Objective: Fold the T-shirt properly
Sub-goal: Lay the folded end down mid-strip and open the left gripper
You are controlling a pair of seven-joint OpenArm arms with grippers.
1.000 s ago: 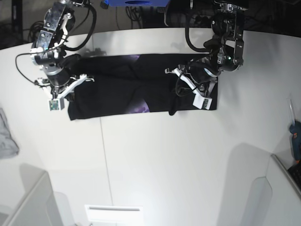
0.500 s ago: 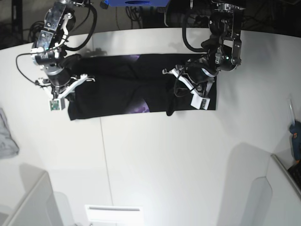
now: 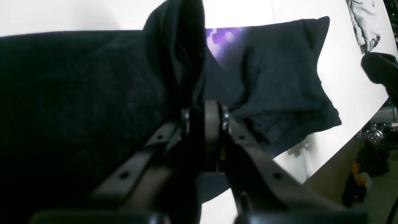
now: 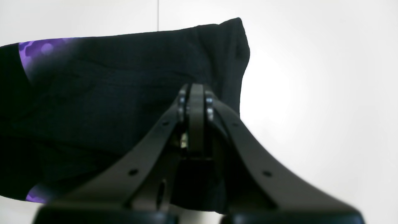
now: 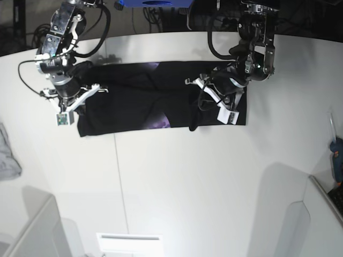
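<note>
**Black T-shirt, part-folded**

T-shirt [image 5: 144, 104] lies as a long band at the bench's [image 5: 177, 182] far edge. Left hand [image 3: 203, 119] pinches a raised fold; right hand [image 4: 194, 102] is closed on the other end. Crosswise folds remain

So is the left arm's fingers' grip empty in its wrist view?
No, the fingers pinch a raised fold of the black T-shirt.

T-shirt [image 5: 150, 101]: one, black
Grey cloth [image 5: 6, 155]: one, at the left edge
Grippers: two, left gripper [image 5: 202, 97] and right gripper [image 5: 80, 100]
</note>
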